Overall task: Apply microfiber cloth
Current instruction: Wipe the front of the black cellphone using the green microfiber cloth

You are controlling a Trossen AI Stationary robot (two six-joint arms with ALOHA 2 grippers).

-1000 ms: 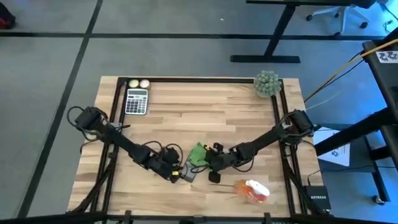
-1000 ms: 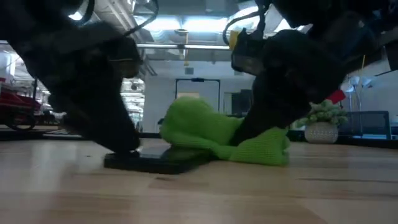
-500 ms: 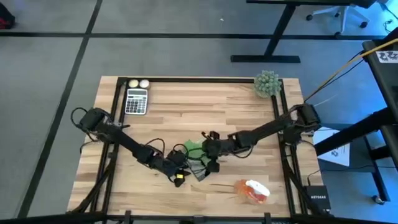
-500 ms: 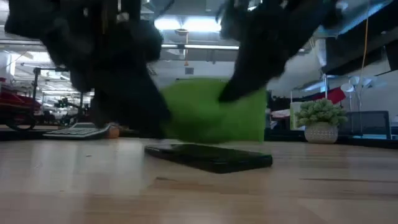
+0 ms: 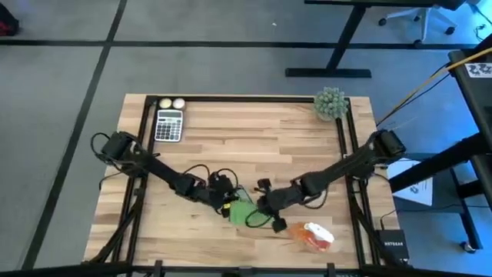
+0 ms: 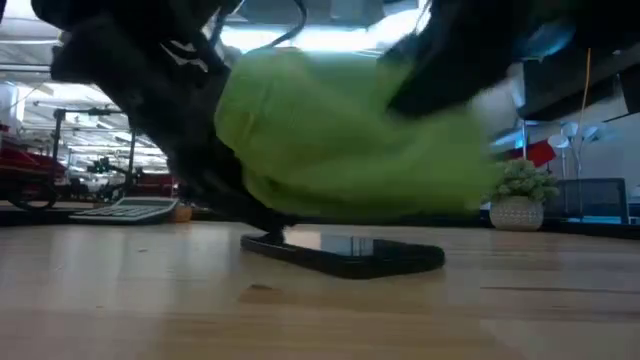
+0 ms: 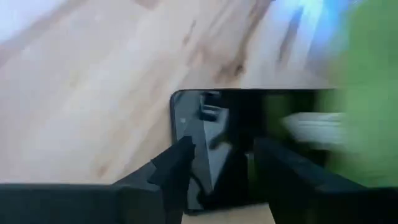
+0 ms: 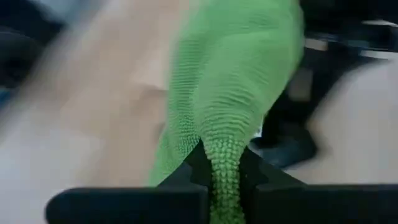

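Holding the cloth (image 8: 230, 93) pinched between its fingers, the right claw (image 8: 224, 177) hangs it just above the phone (image 6: 345, 255) near the table's (image 5: 254, 131) front middle. Left claw (image 7: 217, 162) stands apart, over the phone's end. Wiping seems underway; next, the cloth likely needs lowering onto the screen.

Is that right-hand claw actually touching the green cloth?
Touching. In the right wrist view the right gripper has its two fingers closed on a fold of the microfiber cloth, pinched between them.
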